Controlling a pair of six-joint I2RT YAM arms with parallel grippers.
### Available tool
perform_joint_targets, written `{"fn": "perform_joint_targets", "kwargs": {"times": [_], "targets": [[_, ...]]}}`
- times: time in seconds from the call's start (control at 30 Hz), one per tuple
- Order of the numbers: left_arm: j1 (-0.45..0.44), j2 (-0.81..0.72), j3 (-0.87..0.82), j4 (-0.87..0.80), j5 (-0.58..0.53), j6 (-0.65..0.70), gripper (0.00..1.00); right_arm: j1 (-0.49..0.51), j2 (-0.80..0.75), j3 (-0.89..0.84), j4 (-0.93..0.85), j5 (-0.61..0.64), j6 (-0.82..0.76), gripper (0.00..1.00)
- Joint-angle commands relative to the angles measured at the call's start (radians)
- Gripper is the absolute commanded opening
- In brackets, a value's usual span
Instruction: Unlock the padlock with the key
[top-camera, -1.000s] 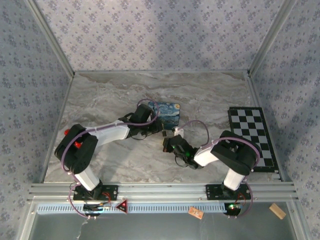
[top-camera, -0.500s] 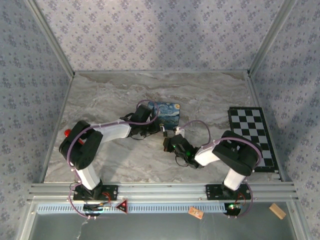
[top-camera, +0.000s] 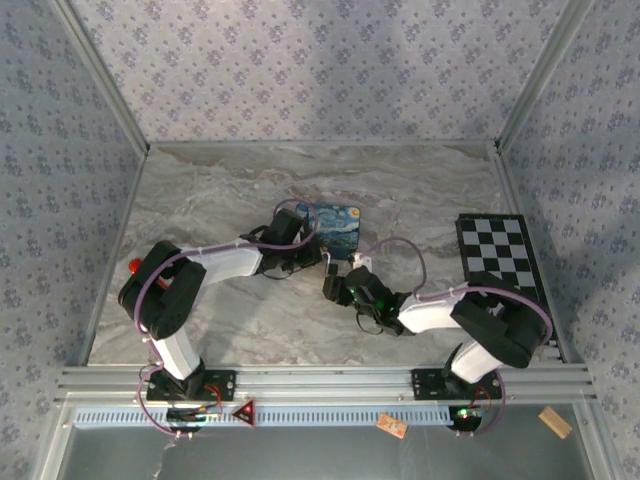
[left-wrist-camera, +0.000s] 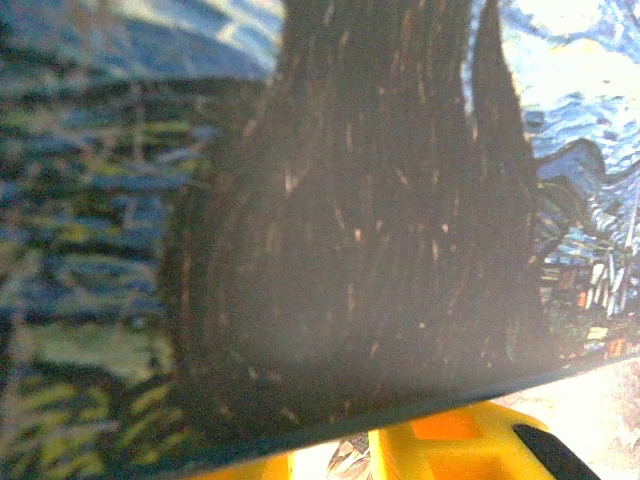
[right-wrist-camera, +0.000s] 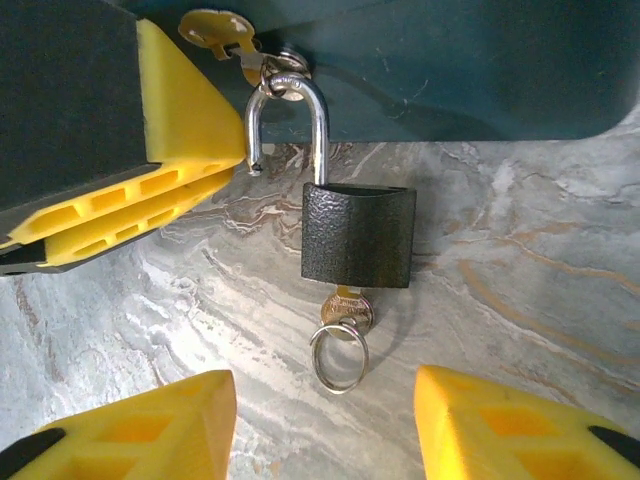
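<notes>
Padlock (right-wrist-camera: 358, 236) just beyond right tool (right-wrist-camera: 322, 397), seemingly apart

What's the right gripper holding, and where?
Nothing. The right gripper is open, jaws apart short of the key sticking from the padlock, touching neither.

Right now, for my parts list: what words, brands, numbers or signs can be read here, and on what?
No text reads clearly.
padlock: black textured face, no brand or number visible.
key: no stamp legible on its head.
red triangle sign near the left arm's base: too small to read.
</notes>
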Motion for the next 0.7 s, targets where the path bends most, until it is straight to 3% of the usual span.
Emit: {"fn": "perform_joint_targets", "kwargs": {"times": [0.0, 0.17, 0.33, 0.53, 0.67], "targets": [[0.004, -0.018, 0.018, -0.003, 0.013, 0.024, 0.25, -0.016, -0.09, 0.015, -0.146, 0.009, -0.046, 0.55], [0.005, -0.056, 0.011, -0.028, 0.015, 0.046, 0.29, -0.071, -0.209, 0.126, -0.416, -0.053, -0.112, 0.55], [0.007, -0.113, -0.014, -0.037, 0.017, 0.066, 0.31, -0.102, -0.213, 0.297, -0.704, -0.086, -0.131, 0.53], [0.045, -0.221, -0.003, -0.147, -0.009, 0.179, 0.42, -0.122, -0.217, 0.287, -0.654, -0.121, -0.106, 0.54], [0.074, -0.295, 0.082, -0.363, -0.151, 0.33, 0.55, -0.179, -0.22, 0.269, -0.659, -0.109, -0.101, 0.57]]}}
